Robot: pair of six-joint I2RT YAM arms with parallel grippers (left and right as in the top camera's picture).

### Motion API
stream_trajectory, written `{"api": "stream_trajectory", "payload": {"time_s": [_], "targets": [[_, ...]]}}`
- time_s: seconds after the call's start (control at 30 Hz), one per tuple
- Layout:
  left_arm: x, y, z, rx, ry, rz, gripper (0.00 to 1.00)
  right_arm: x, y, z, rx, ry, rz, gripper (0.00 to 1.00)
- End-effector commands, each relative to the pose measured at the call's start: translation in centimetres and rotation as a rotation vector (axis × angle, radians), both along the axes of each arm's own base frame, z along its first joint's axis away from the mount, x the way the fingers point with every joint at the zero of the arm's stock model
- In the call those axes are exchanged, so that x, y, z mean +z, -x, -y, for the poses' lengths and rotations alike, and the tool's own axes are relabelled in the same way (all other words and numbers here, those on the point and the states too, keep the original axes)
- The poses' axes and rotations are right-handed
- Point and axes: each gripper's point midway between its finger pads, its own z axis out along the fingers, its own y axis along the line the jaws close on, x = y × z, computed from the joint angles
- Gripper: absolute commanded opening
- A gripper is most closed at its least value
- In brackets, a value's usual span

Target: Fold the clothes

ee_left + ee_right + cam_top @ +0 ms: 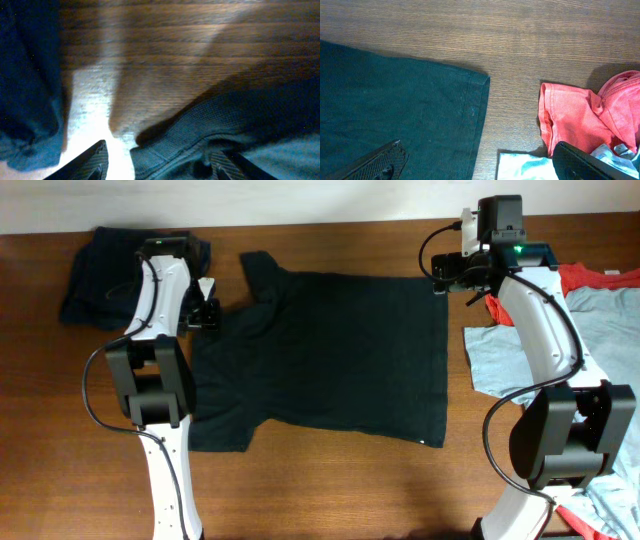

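Since the black T-shirt (pixel 330 350) lay flat for folding, left tool (pixel 205 312) and right tool (pixel 447 278) stood parted at collar (pixel 165 145) and hem (pixel 479 100).

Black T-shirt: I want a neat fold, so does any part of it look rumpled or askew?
The black T-shirt lies mostly flat, with a straight hem. Only its collar looks rumpled, bunched up at the left end effector.
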Motion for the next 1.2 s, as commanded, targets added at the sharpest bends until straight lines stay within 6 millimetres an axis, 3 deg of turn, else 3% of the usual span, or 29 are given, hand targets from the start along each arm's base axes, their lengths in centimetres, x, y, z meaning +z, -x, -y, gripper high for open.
{"api": "stream_trajectory", "payload": {"time_s": [0.0,0.23,0.33,0.43,0.53,0.67,0.73,0.77,0.8,0.83,0.9,1.03,1.17], "targets": [[0.7,-0.2,-2.0,0.131,-0.160,0.028,0.64,-0.1,0.0,-0.2,0.002,0.001,-0.001,0.99],[1.6,1.9,-3.6,0.270,-0.279,-0.016,0.64,-0.1,0.0,-0.2,0.002,0.001,-0.001,0.99],[2.0,2.2,-4.4,0.307,-0.340,-0.011,0.57,-0.1,0.0,-0.2,0.002,0.001,-0.001,0.99],[2.5,2.2,-4.3,0.313,-0.348,0.001,0.53,-0.1,0.0,-0.2,0.002,0.001,-0.001,0.99],[4.3,1.7,-3.5,0.308,-0.340,0.049,0.51,-0.1,0.0,-0.2,0.002,0.001,-0.001,0.99],[8.8,-0.3,-1.2,0.293,-0.290,0.208,0.51,-0.1,0.0,-0.2,0.002,0.001,-0.001,0.99],[11.5,-1.7,1.1,0.238,-0.211,0.311,0.52,-0.1,0.0,-0.2,0.002,0.001,-0.001,0.99],[12.7,-2.5,2.4,0.200,-0.167,0.359,0.59,-0.1,0.0,-0.2,0.002,0.001,-0.001,0.99],[13.7,-3.2,3.5,0.165,-0.129,0.403,0.56,-0.1,0.0,-0.2,0.002,0.001,-0.001,0.99],[14.8,-4.1,4.9,0.122,-0.081,0.455,0.32,-0.1,0.0,-0.2,0.002,0.001,-0.001,0.99],[16.1,-5.9,7.1,0.090,0.001,0.544,0.15,-0.1,0.0,-0.2,0.002,0.001,-0.001,0.99],[17.1,-9.2,10.0,0.057,0.111,0.674,0.07,-0.1,0.0,-0.2,0.002,0.001,-0.001,0.99],[15.5,-11.3,10.9,0.050,0.145,0.712,0.07,-0.1,0.0,-0.2,0.002,0.001,-0.001,0.99]]}}
